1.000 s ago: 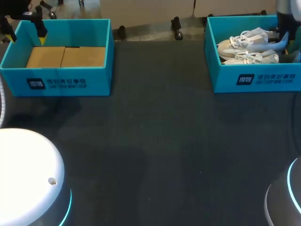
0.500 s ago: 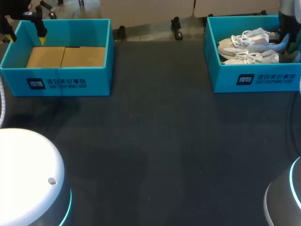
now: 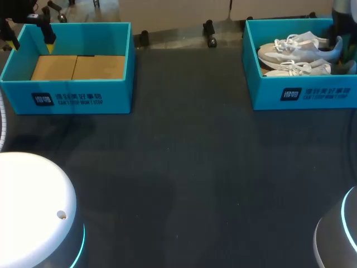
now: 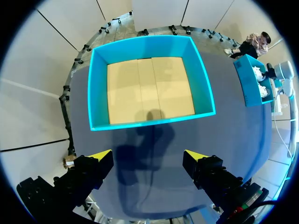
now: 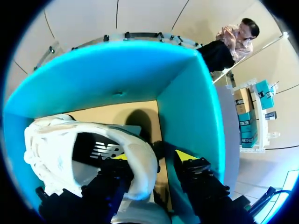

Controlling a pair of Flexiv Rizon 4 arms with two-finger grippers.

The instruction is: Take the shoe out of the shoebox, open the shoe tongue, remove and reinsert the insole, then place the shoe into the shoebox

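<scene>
Letting go of the heel of the white shoe [image 5: 60, 140], the right tool [image 5: 150, 158] should rise straight up to clear the shoebox [image 5: 189, 107] wall; the left tool [image 4: 148, 157] hangs open.

The left shoebox [image 3: 114, 89] and the right shoebox [image 3: 262, 92] each carry on the front wall a dark square mark [image 3: 42, 99] with white characters. Beside it runs a short line of small dark print, too small to make out. Inside the shoe [image 5: 56, 140], the dark lining bears a pale letter logo [image 5: 106, 150].
</scene>
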